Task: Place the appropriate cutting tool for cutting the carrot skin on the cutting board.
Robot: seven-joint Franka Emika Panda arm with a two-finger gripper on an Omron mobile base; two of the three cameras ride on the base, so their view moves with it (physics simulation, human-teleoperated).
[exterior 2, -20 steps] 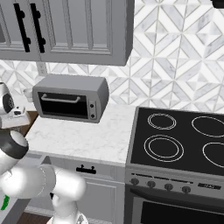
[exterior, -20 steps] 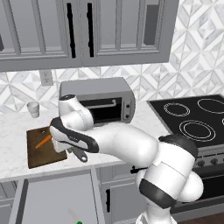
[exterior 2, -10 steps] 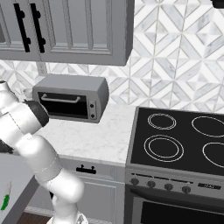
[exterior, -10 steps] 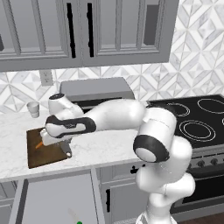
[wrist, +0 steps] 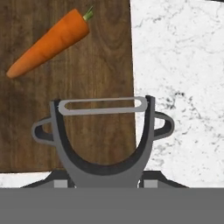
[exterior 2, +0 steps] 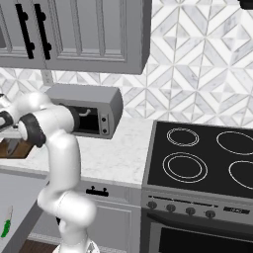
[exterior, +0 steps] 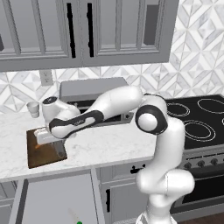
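Note:
The cutting tool point(wrist: 103, 144), a dark grey Y-shaped peeler, points its forked head away from the hand. My gripper point(wrist: 103, 173) is shut on its handle. The peeler hangs over the near right part of the dark brown cutting board point(wrist: 65, 87), its right prong past the board's edge above white marble. The orange carrot point(wrist: 48, 41) lies slantwise on the board beyond the peeler, apart from it. From the left base view, the gripper point(exterior: 56, 148) sits low at the right edge of the cutting board point(exterior: 39, 158), with a bit of the carrot point(exterior: 36, 146) beside it.
A grey toaster oven point(exterior: 94, 89) stands behind the arm against the wall. A small cup point(exterior: 33, 109) sits at the back left of the counter. The black stove point(exterior: 201, 118) is far right. A green-handled item point(exterior 2: 6, 227) lies low, in front of the counter.
The arm's elbow has lifted and the hand has stayed over the board's right part, still holding the peeler. The carrot and board have not moved.

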